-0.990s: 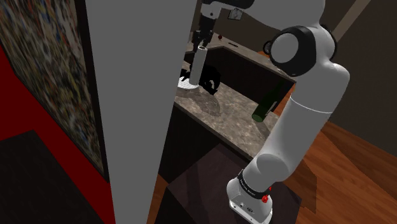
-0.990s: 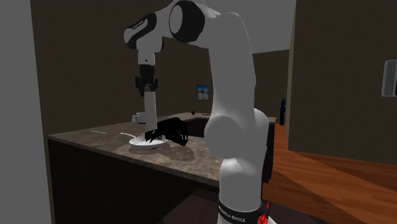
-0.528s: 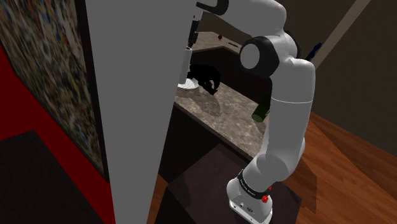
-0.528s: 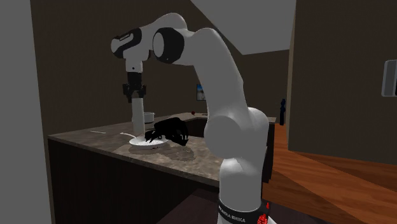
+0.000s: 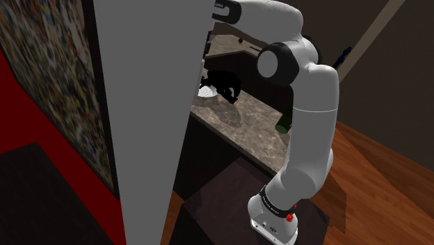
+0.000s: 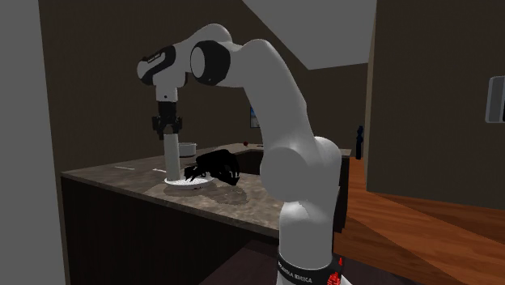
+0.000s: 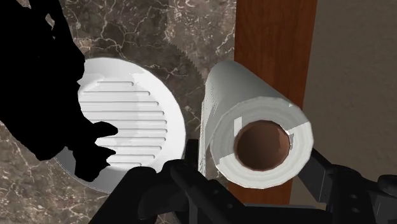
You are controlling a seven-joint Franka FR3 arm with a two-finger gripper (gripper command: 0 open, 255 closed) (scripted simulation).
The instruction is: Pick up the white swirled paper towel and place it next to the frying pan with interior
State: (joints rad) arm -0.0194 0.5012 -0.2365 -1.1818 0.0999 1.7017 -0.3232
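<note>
The gripper (image 6: 167,127) was clamped on the top of the upright white paper towel roll (image 6: 172,158), holding it just beside the frying pan (image 6: 193,185), evidently for set-down.

paper towel (image 7: 245,95): matt white paper, brown core | counter (image 7: 159,32): mottled stone | floor (image 6: 421,235): glossy wood

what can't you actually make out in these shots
Shoulder view: the grey wall hides the far end of the arm and part of the counter.
Wrist view: the paper towel roll, clasped by the gripper, hides its own lower end, so counter contact cannot be judged.
The black object is a flat silhouette; its form is unreadable.
Shoulder view: the arm covers part of the green bottle.
</note>
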